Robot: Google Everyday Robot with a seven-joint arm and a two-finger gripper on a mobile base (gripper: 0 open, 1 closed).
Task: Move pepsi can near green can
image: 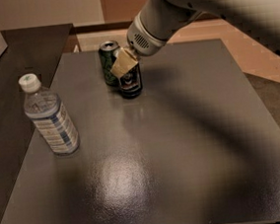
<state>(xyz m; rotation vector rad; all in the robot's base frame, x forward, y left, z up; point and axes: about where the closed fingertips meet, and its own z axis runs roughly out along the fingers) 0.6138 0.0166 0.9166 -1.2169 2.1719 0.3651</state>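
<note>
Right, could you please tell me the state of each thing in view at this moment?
pepsi can: upright, close beside the green can, its top covered by the gripper.
green can: upright, just behind and left of the pepsi can, nothing holding it.
water bottle: upright, white cap on, standing apart at the left.
gripper: down at the pepsi can's top.

Just right of the green can [108,62], the gripper [124,63] is covering the top of the pepsi can [130,82], which is hiding the green can's lower right side. The robot arm [209,3] is running off the top and right edges.
</note>
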